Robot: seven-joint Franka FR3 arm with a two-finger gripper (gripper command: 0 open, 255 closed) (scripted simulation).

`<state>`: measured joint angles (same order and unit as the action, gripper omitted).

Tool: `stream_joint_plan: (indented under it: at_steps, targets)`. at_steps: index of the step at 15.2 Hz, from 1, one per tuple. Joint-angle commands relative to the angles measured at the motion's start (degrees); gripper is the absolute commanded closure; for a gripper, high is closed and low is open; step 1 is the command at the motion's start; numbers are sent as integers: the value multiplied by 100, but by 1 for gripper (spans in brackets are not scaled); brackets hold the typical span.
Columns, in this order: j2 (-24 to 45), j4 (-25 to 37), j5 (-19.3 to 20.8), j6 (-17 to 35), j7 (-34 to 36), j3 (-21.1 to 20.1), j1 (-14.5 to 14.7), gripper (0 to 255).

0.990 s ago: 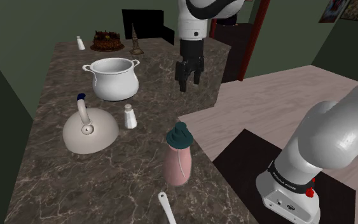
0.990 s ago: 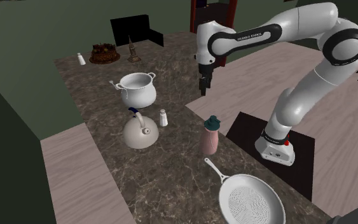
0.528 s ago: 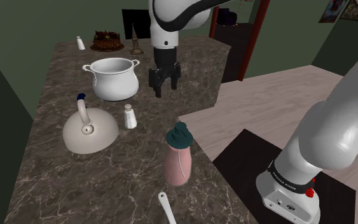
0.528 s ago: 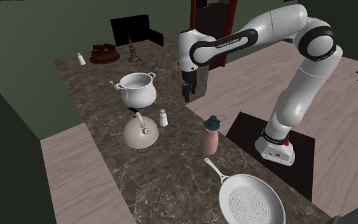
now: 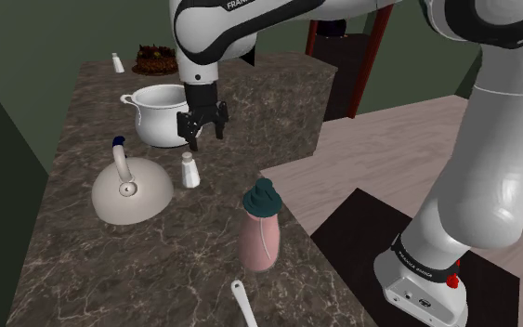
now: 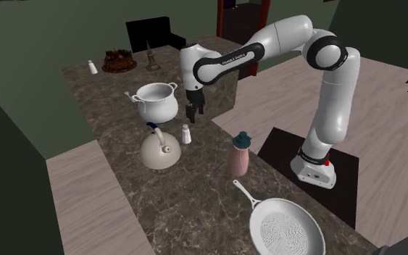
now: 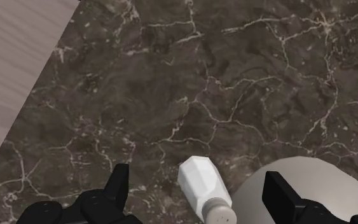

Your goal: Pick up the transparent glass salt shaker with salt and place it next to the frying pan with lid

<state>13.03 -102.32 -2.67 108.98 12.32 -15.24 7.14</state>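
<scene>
— Looking for the small white salt shaker point(image 5: 189, 169).
— Stands upright on the dark marbled surface point(image 5: 203, 241), just beside the pale domed kettle point(image 5: 132, 190), on its right in the shoulder view, not touching it. Sits nearer than the white pot point(image 5: 164, 113) and farther than the pink bottle point(image 5: 260, 232) with the green cap.
— And relative to the jaws?
— Directly beneath them, untouched. Through the wrist view, falls in the gap between the two black fingers point(image 7: 117, 184), about midway, clear of both.
— How wide?
— Spread far apart, gripping nothing. Hang pointing down over the shaker, level with the pot's side in the shoulder view.
— Anything else around?
— At the far end, a second shaker point(image 5: 117, 62) and a dark cake point(image 5: 156, 59). At the near end in the second exterior view, a white frying pan point(image 6: 287, 230).
</scene>
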Motion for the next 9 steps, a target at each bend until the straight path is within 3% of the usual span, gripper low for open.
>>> stream_joint_plan:
  at_steps: [1, 4, 9]
  targets:
    - [511, 563, 131, -51, 157, -18, 112, 0]
    - [1078, 1224, 267, -144, 310, -13, 263, 0]
    - [1143, 929, 281, 215, 318, -7, 278, 0]
